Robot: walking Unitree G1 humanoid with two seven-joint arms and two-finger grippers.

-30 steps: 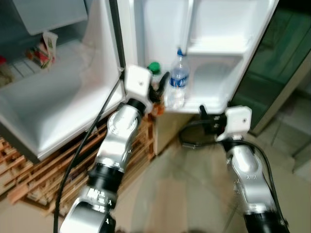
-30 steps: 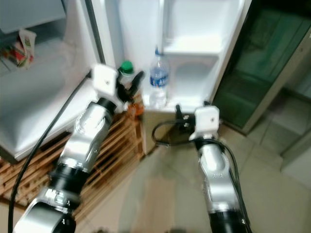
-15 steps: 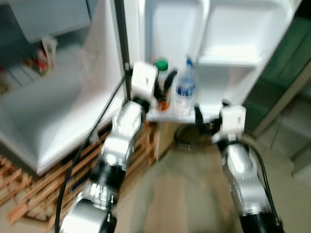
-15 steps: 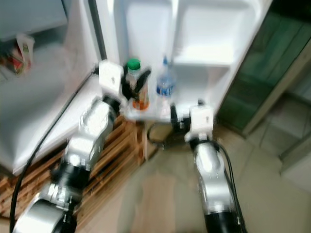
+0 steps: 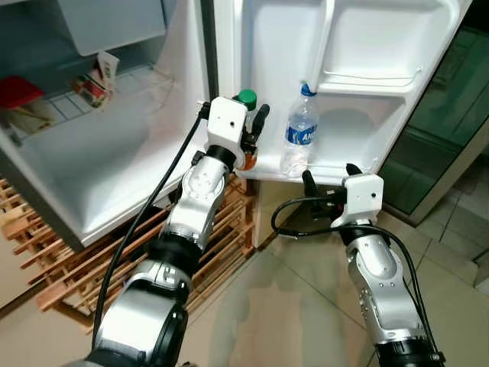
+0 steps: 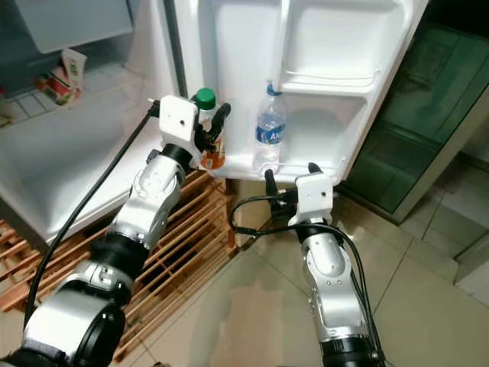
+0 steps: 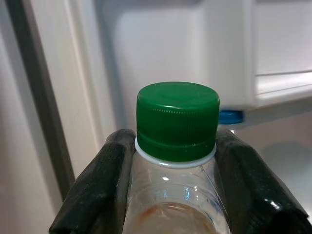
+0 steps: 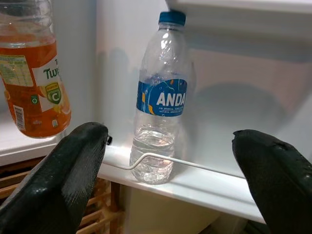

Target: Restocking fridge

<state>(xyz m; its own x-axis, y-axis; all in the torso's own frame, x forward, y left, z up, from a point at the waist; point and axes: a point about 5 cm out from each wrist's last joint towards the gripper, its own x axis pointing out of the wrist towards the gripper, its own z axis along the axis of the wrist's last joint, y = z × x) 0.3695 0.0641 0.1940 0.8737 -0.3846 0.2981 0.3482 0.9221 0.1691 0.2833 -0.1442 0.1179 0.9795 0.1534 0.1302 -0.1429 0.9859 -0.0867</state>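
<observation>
Two bottles concern you at the open fridge door (image 5: 367,46) in the upper middle of the frame: your left gripper (image 5: 252,138) has its jaws clenched on the neck of the green-capped orange drink bottle (image 7: 176,161), held upright at the left end of the door shelf (image 8: 195,183). Your water bottle (image 5: 299,141) with its blue cap stands on that shelf behind the wire rail, just right of the orange one. Your right gripper (image 6: 287,177) sits below the shelf edge, jaws released and spread wide, grasping nothing.

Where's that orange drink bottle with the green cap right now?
The left gripper holds the orange drink bottle by its neck at the fridge door's bottom shelf, left of the water bottle.
</observation>
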